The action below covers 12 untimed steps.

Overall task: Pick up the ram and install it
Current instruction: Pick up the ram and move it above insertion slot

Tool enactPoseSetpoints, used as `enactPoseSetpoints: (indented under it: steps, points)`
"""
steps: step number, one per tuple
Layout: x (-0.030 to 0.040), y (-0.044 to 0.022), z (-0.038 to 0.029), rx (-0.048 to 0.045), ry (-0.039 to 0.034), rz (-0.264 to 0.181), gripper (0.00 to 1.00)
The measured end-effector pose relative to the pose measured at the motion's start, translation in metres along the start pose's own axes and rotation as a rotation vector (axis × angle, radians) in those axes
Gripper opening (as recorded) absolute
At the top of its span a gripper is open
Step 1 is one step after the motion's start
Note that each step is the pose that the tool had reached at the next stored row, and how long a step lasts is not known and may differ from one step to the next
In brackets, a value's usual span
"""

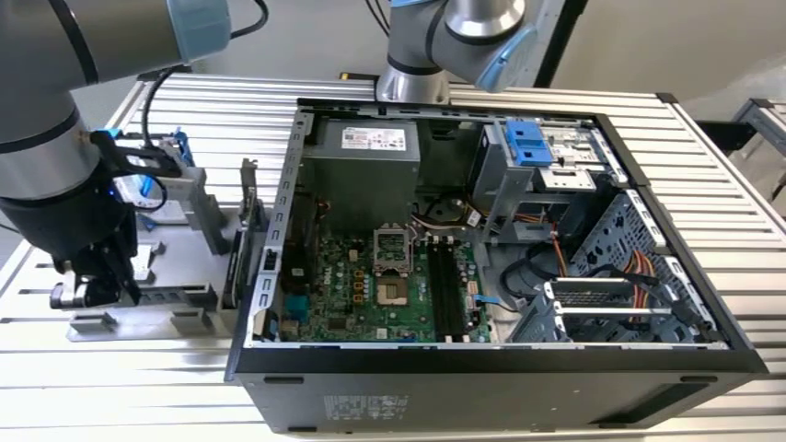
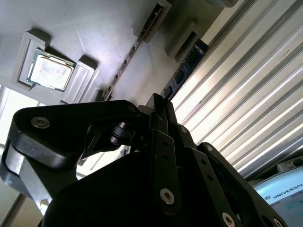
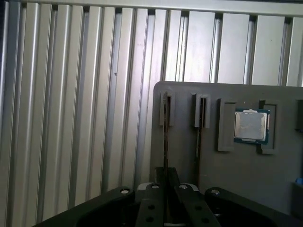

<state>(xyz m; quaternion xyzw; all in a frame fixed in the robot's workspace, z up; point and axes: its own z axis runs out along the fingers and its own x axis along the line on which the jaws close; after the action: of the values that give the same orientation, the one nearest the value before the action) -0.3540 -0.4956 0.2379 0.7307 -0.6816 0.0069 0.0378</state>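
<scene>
At the exterior view's left, my gripper [image 1: 98,293] clenches the ram [image 3: 164,137] above a tray [image 3: 184,97]. Another stick [image 3: 199,137] and a CPU [image 3: 251,125] sit beside.

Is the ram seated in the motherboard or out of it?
Out. The thin dark ram stick is held in my gripper above the grey holder on the ribbed metal table outside the black computer case.

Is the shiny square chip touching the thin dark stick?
Apart. In the first wrist view the silver square chip lies in its own pocket of the grey tray; the thin dark ram stick is held in my gripper, away from the chip.
</scene>
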Motion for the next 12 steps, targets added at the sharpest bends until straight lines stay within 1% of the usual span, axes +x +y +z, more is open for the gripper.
enactPoseSetpoints:
  steps: [12]
  points:
    - [0.0007, 0.0005, -0.0114, 0.0, 0.0, 0.0, 0.0]
